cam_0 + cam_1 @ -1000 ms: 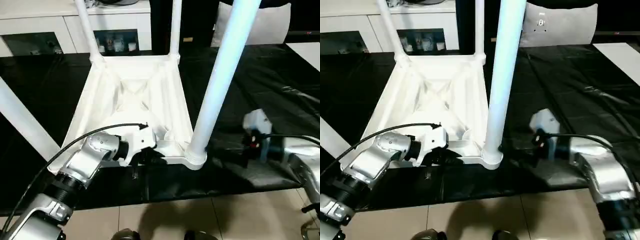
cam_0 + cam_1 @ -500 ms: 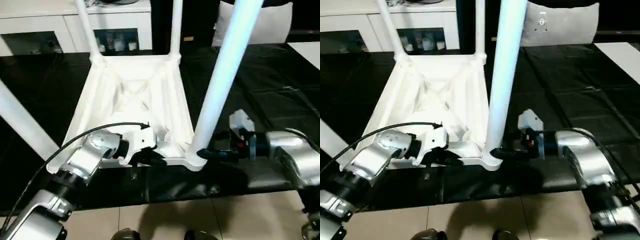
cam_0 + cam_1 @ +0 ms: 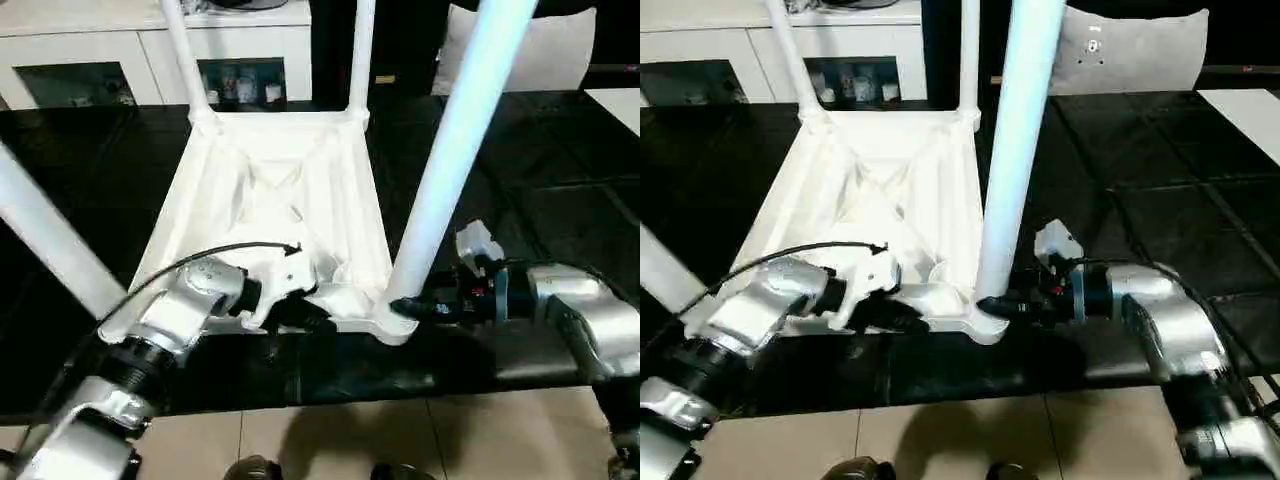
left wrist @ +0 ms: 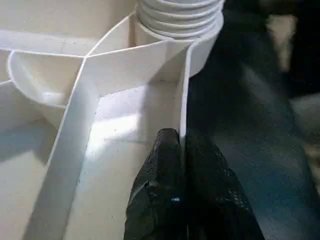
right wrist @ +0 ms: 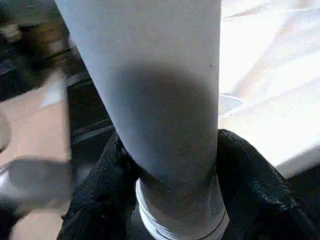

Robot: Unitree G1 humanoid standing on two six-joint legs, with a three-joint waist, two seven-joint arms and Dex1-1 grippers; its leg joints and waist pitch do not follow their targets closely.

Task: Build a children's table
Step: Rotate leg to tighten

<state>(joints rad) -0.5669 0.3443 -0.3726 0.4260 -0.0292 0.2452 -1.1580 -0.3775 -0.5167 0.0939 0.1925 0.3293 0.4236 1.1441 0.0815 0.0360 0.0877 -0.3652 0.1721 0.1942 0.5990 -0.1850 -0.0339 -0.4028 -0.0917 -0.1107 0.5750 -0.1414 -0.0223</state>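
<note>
**Right gripper now around the near leg**

Since a second ago your right arm has swung in from out on the black worktable (image 3: 560, 150), and its fingers, then spread and clear of everything, now bracket the base of the nearest leg.

The children's table (image 3: 275, 190) lies upside down on the worktable, ribbed underside facing up, with white tapered legs rising from its corner sockets. You can see one leg at the near left (image 3: 45, 240), two thin ones at the far corners, and the thick near-right leg (image 3: 445, 160) leaning slightly.

Your left gripper (image 4: 181, 150) is clenched on the thin upright rim of the tabletop's near edge, one black finger on each side of the wall, just beside the ribbed socket. The silver forearm reaches in low from the near left, wrist bent inward.

Your right gripper (image 5: 167, 195) reaches in level from the right, and the black pads (image 5: 250, 175) grasp the near-right leg just above its ringed collar.
</note>
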